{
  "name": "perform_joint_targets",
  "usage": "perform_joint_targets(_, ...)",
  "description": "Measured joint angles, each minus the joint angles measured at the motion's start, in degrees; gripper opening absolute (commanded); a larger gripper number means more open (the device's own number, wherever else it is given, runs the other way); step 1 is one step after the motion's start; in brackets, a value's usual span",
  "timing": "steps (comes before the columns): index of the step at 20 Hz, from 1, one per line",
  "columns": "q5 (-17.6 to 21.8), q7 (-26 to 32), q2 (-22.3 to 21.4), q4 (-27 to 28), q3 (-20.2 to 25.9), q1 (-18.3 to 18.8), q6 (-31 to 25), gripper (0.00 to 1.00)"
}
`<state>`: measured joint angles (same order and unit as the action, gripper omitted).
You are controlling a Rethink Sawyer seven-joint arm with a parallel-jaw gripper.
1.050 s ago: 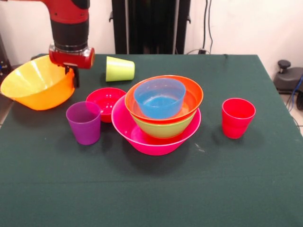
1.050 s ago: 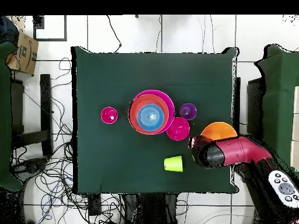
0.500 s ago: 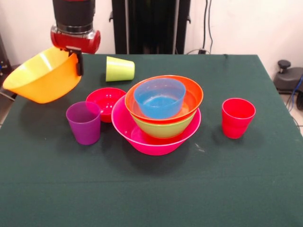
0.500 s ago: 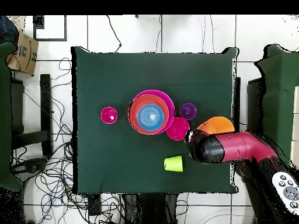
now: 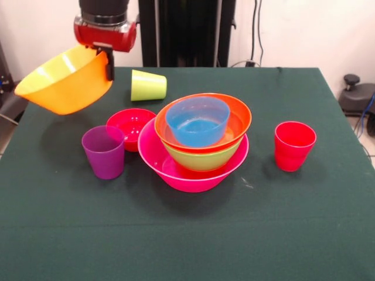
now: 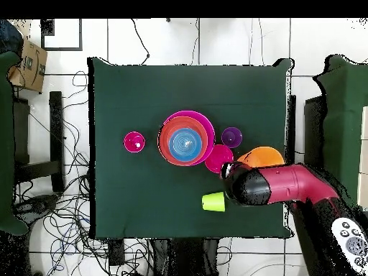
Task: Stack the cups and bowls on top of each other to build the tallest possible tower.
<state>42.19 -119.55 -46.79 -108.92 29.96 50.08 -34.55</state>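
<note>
My gripper (image 5: 107,63) is shut on the rim of the large yellow-orange bowl (image 5: 65,81), which hangs tilted above the table's left side. In the overhead view the arm (image 6: 277,185) covers most of that bowl (image 6: 263,155). The tower (image 5: 199,143) stands mid-table: a wide pink bowl (image 5: 187,172) holds a green bowl, an orange-red bowl and a blue bowl (image 5: 197,120). A small red bowl (image 5: 130,126) sits left of it, beside the upright purple cup (image 5: 104,151). The lime green cup (image 5: 147,85) lies on its side. The red cup (image 5: 293,145) stands at the right.
The dark green table (image 5: 187,234) ends close to the lifted bowl on the left. A black stand (image 5: 186,32) rises behind the far edge. Cables (image 6: 57,215) and chairs surround the table in the overhead view.
The gripper has lifted the yellow-orange bowl off the table and carried it up and toward the tower. The other cups and bowls have stayed put.
</note>
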Motion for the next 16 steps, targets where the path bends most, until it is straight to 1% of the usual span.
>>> perform_joint_targets(4, -1.71, 0.00, -2.32, -0.88, -0.27, -1.96, -1.98, 0.00)
perform_joint_targets(6, -2.64, 0.00, -4.00, -1.30, -0.43, -3.37, -3.85, 0.00)
perform_joint_targets(8, -3.69, 0.00, -5.72, -1.52, -0.73, -4.93, -6.03, 0.00)
perform_joint_targets(10, -5.06, 0.00, -8.35, -1.56, -1.29, -7.49, -10.02, 0.00)
perform_joint_targets(13, -6.08, 0.00, -9.81, -1.57, -1.53, -8.96, -12.67, 0.00)
perform_joint_targets(15, -7.61, 0.00, -11.79, -1.55, -1.73, -10.79, -16.30, 0.00)
perform_joint_targets(16, -7.93, 0.00, -12.15, -1.53, -1.77, -11.12, -16.96, 0.00)
